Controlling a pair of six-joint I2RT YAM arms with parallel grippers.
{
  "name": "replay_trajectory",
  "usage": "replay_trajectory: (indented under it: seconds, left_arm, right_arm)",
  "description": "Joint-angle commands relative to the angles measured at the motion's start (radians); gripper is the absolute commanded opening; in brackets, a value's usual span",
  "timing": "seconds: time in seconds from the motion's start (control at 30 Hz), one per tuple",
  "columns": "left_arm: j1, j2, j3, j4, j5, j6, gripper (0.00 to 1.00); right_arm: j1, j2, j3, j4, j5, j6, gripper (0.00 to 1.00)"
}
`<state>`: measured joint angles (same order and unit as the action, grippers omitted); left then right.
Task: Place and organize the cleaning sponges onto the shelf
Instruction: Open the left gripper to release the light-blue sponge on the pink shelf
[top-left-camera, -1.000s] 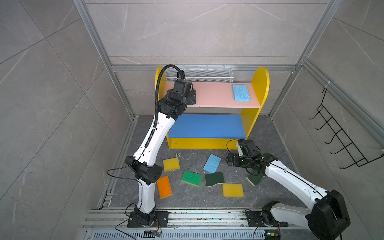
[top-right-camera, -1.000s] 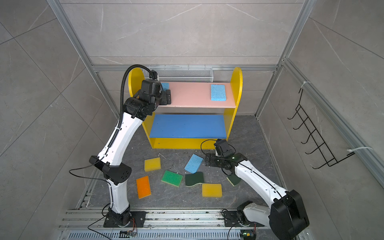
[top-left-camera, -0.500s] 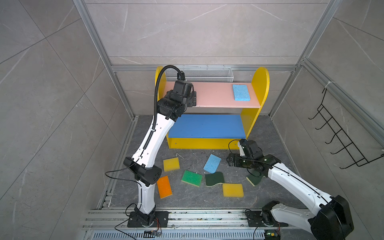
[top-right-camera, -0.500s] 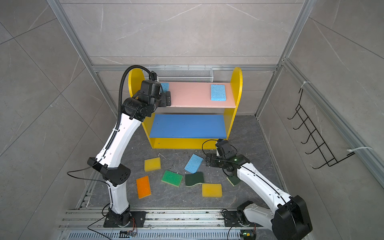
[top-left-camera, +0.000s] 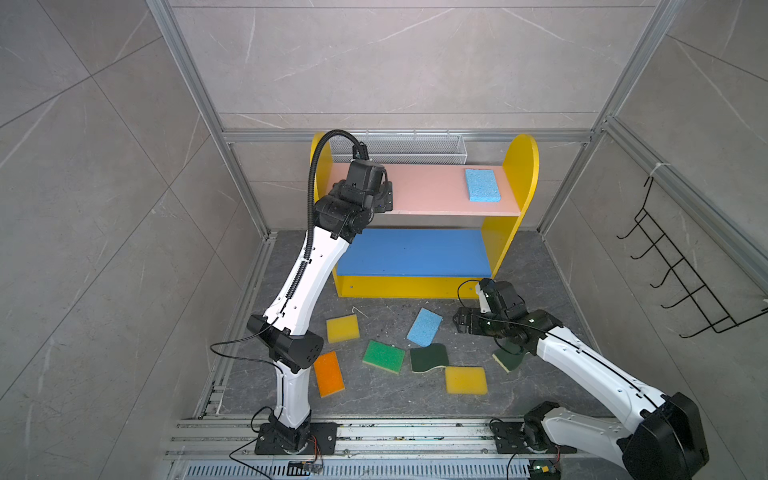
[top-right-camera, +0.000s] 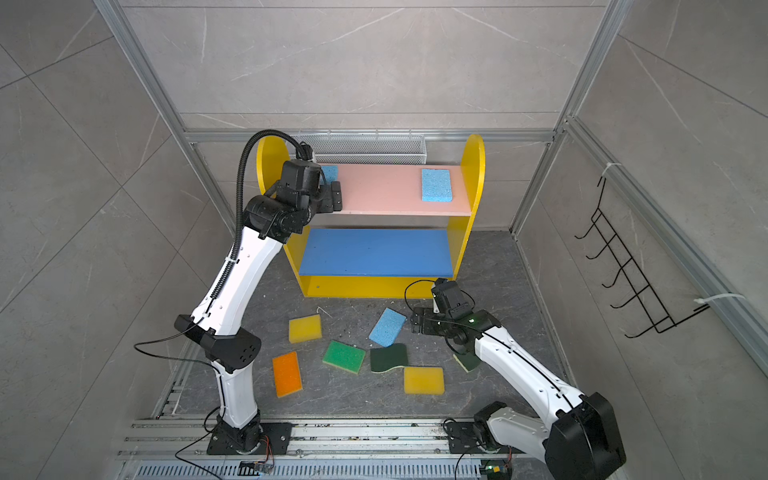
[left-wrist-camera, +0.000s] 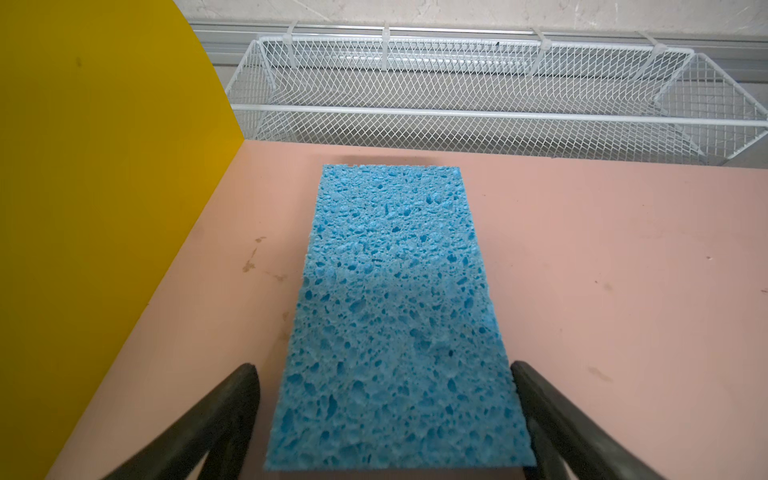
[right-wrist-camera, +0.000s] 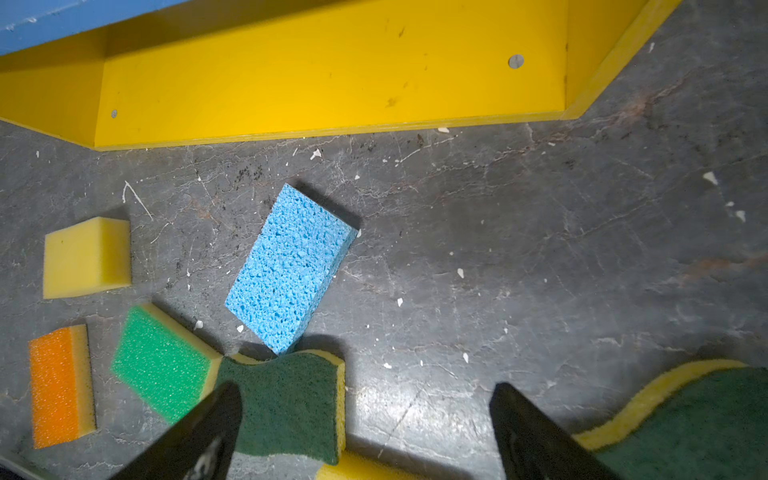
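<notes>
Seems the release step on the small yellow three-tier shelf (top-left-camera: 524, 166), light blue porous rectangular sponge (left-wrist-camera: 395, 291) flat at left end of its pink top board (left-wrist-camera: 602, 249) between parted jaws of the left gripper (left-wrist-camera: 382, 370); next, needs backing out clear, wide empty right gripper (right-wrist-camera: 365, 390) hovering before the shelf.

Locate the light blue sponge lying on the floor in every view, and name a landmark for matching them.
Top view: light blue sponge on the floor before the shelf, its near corner at the dark-green scourer.
Top view: the sponge, again between shelf and scourer.
Left wrist: not in it; another blue sponge lies on the pink board.
Right wrist: the sponge, between shelf base and scourer.
Shared landmark: the yellow shelf.
</notes>
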<state>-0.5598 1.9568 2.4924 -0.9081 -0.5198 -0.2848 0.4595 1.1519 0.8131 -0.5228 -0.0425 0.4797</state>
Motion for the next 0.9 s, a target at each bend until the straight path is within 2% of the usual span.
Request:
replay_trajectory:
  seconds: [0.0,0.3,0.57,0.87]
  left_arm:
    - [-0.002,0.018,-0.016,-0.012,0.003,-0.059,0.95]
    - [0.000,0.035,-0.018,0.018,0.003,-0.070,0.95]
    - [0.000,0.071,0.020,-0.026,-0.028,-0.039,0.95]
    - [0.002,0.089,0.037,-0.068,-0.040,0.000,0.85]
  right_arm:
    - [-0.002,-0.018,-0.012,-0.013,-0.007,0.018,0.96]
    - [-0.004,-0.009,-0.006,-0.011,-0.003,0.012,0.96]
    - [-0.004,0.000,-0.003,-0.009,-0.001,0.005,0.96]
    - [-0.003,0.015,0.000,-0.008,-0.002,0.005,0.96]
